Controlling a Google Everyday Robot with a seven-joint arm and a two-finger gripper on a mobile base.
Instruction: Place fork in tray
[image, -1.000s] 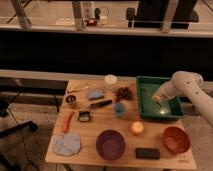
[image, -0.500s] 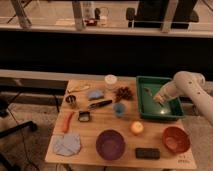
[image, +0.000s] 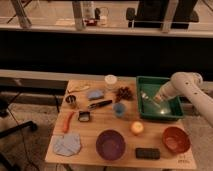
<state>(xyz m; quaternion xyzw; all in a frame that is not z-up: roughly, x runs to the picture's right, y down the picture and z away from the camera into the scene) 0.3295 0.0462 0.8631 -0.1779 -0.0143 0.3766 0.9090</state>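
Note:
The green tray (image: 172, 114) stands at the back right of the wooden table. A thin silvery fork (image: 146, 96) shows inside it, near the tray's left half, with one end pointing toward my gripper. My gripper (image: 159, 99) reaches in from the right on a white arm (image: 182, 82) and hangs low over the tray's middle, right beside the fork. I cannot tell whether the fork is held or lies loose on the tray floor.
A purple bowl (image: 111, 144), an orange-red bowl (image: 175, 139) and a black block (image: 147, 153) sit along the front. A black-handled utensil (image: 100, 104), an orange stick (image: 67, 121), a blue cup (image: 119, 109), a white cup (image: 110, 81) and a blue cloth (image: 67, 145) lie left of the tray.
My gripper has shifted only slightly inside the tray. The silvery fork now shows more plainly to its left. Nothing else on the table moved.

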